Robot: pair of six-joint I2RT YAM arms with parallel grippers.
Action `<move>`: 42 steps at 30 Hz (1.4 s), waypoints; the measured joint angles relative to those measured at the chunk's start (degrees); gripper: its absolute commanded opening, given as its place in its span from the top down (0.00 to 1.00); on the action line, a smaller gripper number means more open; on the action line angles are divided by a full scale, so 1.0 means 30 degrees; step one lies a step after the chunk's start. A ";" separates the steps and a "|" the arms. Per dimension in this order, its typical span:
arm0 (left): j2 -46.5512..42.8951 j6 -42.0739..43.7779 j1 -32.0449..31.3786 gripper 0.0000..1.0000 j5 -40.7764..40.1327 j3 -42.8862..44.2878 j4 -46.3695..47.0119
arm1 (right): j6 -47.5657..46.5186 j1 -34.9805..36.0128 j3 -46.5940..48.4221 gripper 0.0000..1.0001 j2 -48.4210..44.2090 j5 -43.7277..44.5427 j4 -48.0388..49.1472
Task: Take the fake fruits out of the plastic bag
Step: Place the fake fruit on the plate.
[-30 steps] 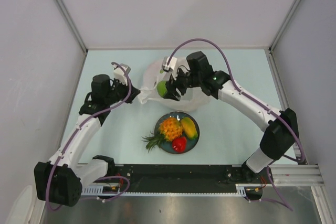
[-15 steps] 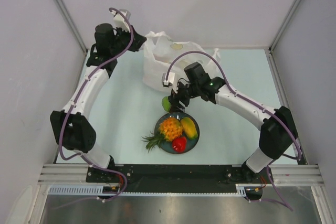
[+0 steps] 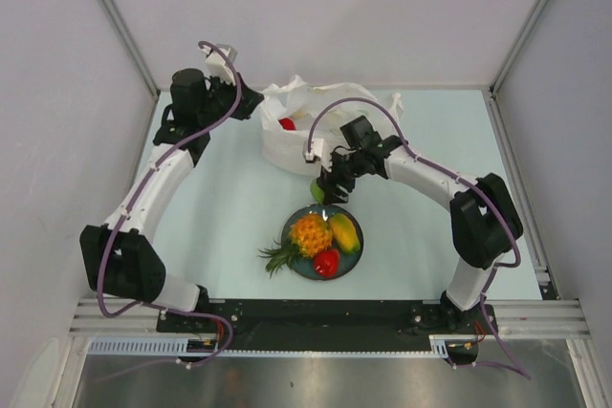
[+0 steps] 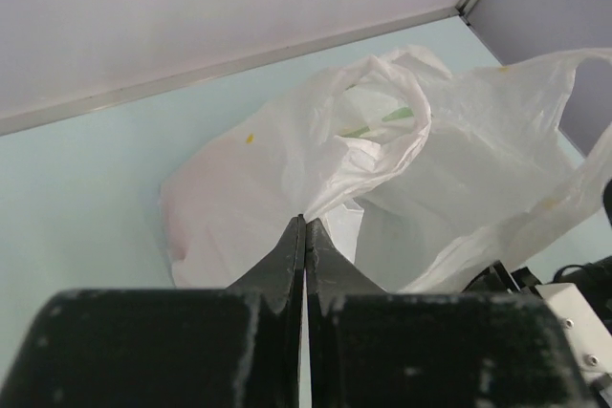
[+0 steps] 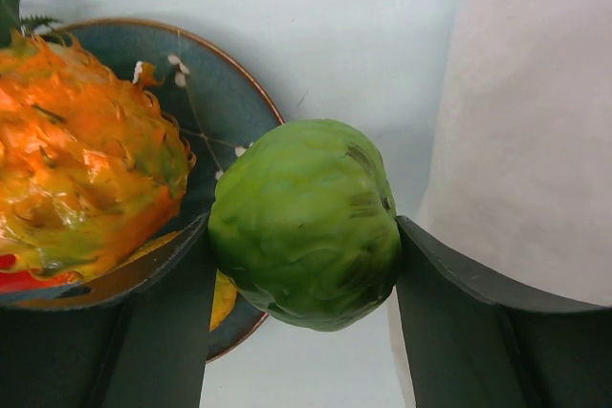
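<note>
The white plastic bag (image 3: 301, 126) lies at the back middle of the table; a red fruit (image 3: 286, 124) shows in its mouth. My left gripper (image 3: 251, 102) is shut on the bag's edge (image 4: 330, 193) and holds it up. My right gripper (image 3: 323, 190) is shut on the small green round fruit (image 5: 306, 222), just above the far rim of the blue-grey plate (image 3: 296, 222). On the plate lie the pineapple (image 3: 308, 234), the yellow mango (image 3: 344, 231) and a red fruit (image 3: 327, 262). The pineapple (image 5: 81, 160) and the plate (image 5: 215, 112) also show in the right wrist view.
Grey side walls and metal corner posts enclose the pale table. The pineapple's green crown (image 3: 277, 257) sticks out over the plate's near left rim. The arm bases sit on the black rail (image 3: 316, 317) at the near edge.
My right gripper has carried the green fruit from the bag's mouth toward the plate. My left gripper lifted the bag's edge up and back, and a red fruit now shows inside.
</note>
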 measured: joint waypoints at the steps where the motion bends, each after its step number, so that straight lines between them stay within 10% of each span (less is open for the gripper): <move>1: -0.0153 0.0007 -0.0007 1.00 -0.0007 -0.0153 0.0000 | -0.0262 0.0000 0.0000 0.47 0.0131 -0.0022 -0.0080; 42: -0.1341 0.0146 -0.0007 1.00 -0.0051 -0.1661 -0.0080 | -0.3920 0.0845 -0.0546 0.35 0.1093 -0.0146 -0.3228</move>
